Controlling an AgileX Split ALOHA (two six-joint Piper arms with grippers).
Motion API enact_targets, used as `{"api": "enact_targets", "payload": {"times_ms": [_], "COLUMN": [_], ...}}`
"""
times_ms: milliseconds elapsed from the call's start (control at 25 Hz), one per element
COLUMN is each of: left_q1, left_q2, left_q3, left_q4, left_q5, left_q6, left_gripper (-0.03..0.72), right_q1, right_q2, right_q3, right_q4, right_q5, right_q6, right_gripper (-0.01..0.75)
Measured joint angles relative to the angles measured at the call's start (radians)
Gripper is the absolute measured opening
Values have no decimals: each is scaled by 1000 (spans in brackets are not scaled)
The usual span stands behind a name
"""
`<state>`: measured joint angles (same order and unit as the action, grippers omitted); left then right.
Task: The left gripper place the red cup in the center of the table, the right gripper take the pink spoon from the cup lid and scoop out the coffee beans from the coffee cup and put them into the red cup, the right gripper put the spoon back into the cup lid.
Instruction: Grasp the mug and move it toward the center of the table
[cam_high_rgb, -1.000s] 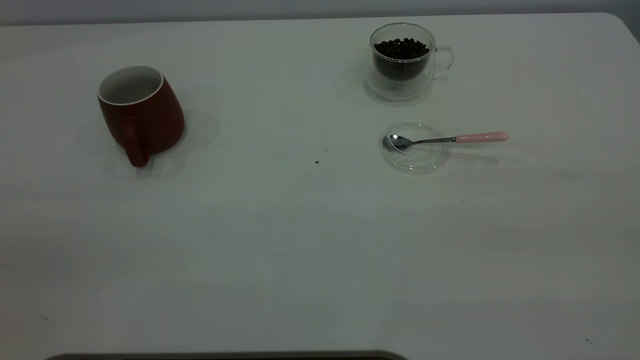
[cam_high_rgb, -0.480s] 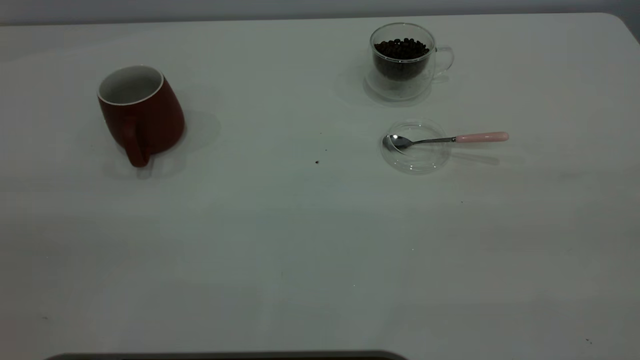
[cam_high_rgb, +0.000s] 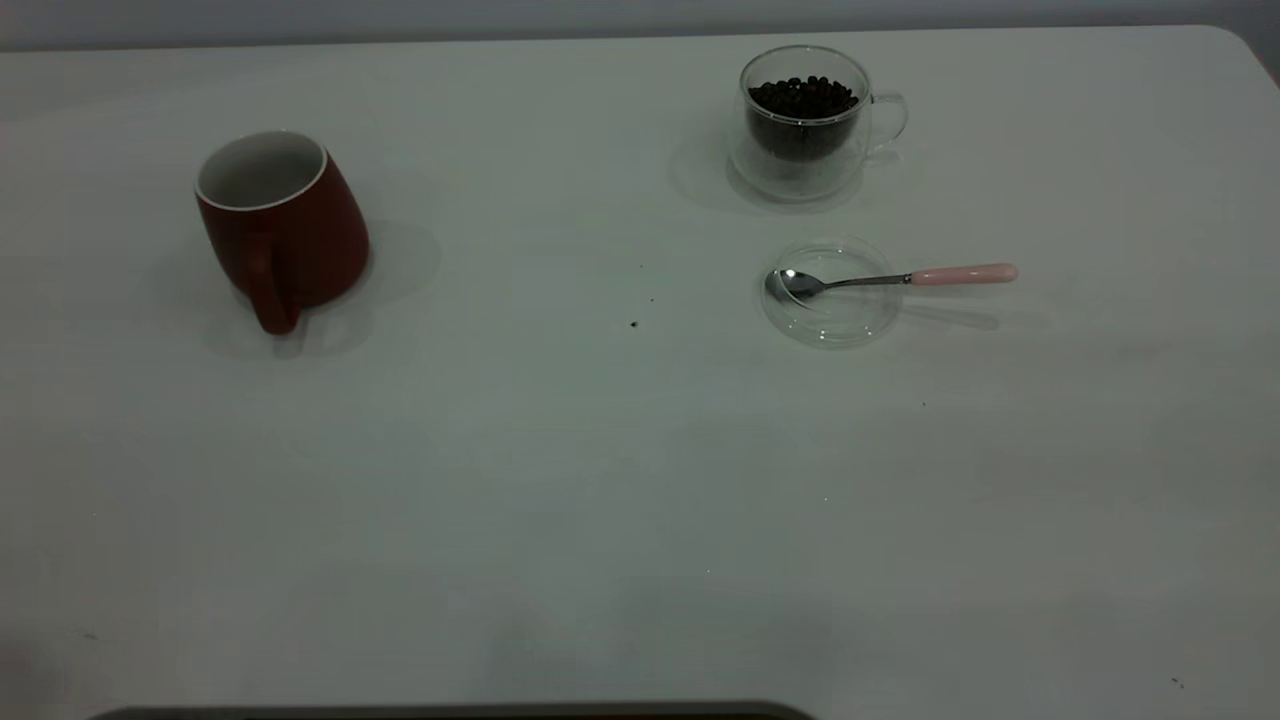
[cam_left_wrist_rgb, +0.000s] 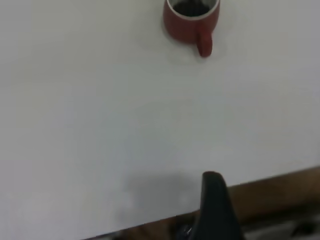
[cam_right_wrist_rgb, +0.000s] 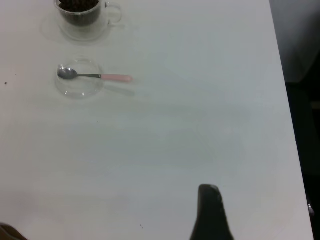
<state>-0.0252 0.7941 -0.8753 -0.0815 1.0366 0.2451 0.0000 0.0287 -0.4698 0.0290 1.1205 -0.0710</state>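
The red cup (cam_high_rgb: 280, 225) stands upright on the left part of the table (cam_high_rgb: 560, 480), handle toward the near edge; it also shows far off in the left wrist view (cam_left_wrist_rgb: 192, 22). The coffee cup (cam_high_rgb: 805, 120) holds coffee beans (cam_high_rgb: 803, 97) at the back right. In front of it lies the cup lid (cam_high_rgb: 830, 300), with the bowl of the pink spoon (cam_high_rgb: 890, 279) resting in it and the pink handle sticking out to the right. Neither arm appears in the exterior view. Only a black part of the left gripper (cam_left_wrist_rgb: 212, 210) and of the right gripper (cam_right_wrist_rgb: 210, 215) shows, both far from everything.
A few tiny dark specks (cam_high_rgb: 633, 324) lie near the table's middle. In the left wrist view the table's near edge (cam_left_wrist_rgb: 260, 182) has brown floor beyond it. In the right wrist view the table's right edge (cam_right_wrist_rgb: 287, 100) borders a dark area.
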Motion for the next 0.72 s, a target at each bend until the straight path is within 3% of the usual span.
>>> {"api": "enact_targets", "payload": {"times_ms": [520, 720], "left_q1": [0, 0], "left_q2": [555, 737], "left_q3": [-89, -90], "left_q4": [184, 223], "left_q5": [-154, -290], "left_q6": [386, 546], "left_gripper": [588, 588], "right_q1": [0, 0], "right_q2": [0, 0], "right_q3": [0, 0], "right_q4": [0, 0], "right_q5": [0, 0], "right_q6": [0, 0], "right_gripper": [573, 573]}}
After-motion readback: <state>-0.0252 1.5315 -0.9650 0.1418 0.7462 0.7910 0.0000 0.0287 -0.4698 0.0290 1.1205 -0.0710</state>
